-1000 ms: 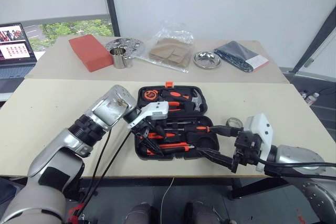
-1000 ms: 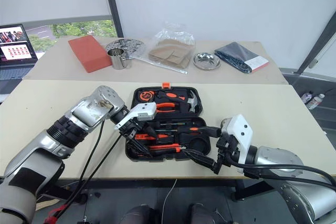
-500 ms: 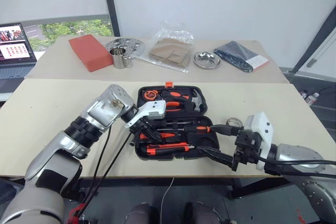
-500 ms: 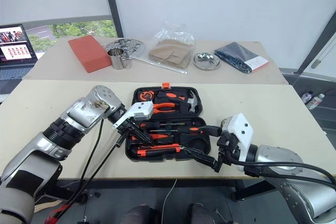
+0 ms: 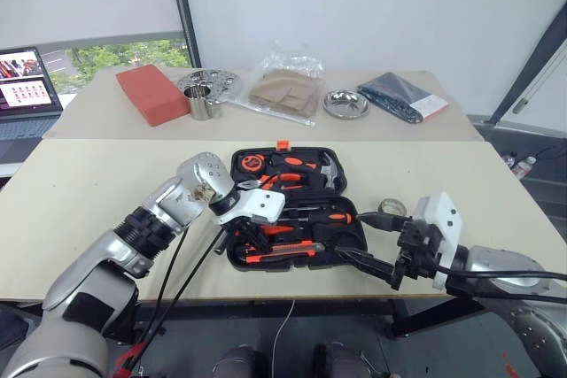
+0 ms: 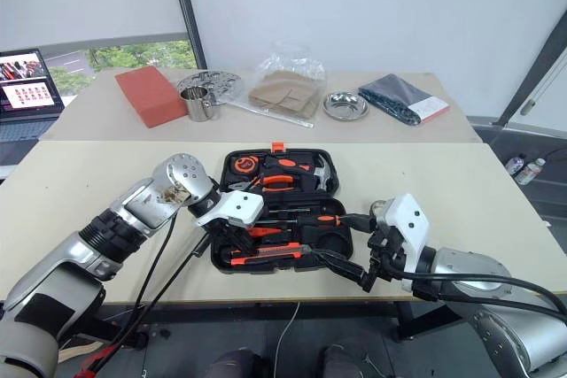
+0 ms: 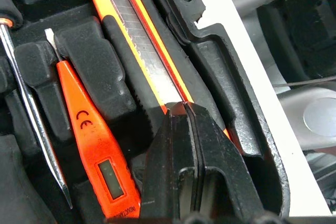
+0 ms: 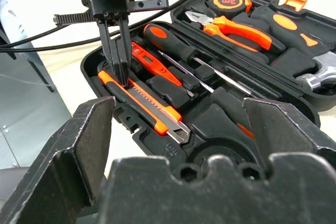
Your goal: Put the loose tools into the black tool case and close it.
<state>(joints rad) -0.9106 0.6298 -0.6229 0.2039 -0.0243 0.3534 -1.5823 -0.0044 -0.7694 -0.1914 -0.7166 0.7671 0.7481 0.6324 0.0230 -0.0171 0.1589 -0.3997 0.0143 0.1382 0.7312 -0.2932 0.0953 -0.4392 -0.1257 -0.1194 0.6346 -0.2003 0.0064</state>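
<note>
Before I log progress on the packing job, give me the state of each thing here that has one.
black tool case: open, lid flat on table.
utility knife: lying in its recess.
tester screwdriver: seated in its recess.
tape roll: on table beside the case, not packed.
left gripper: fingers shut, tips down on the knife.
right gripper: fingers open, holding nothing.
laptop: open, screen lit.

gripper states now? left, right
Left gripper: shut, tips pressing on the utility knife in the tool case.
Right gripper: open, empty.
</note>
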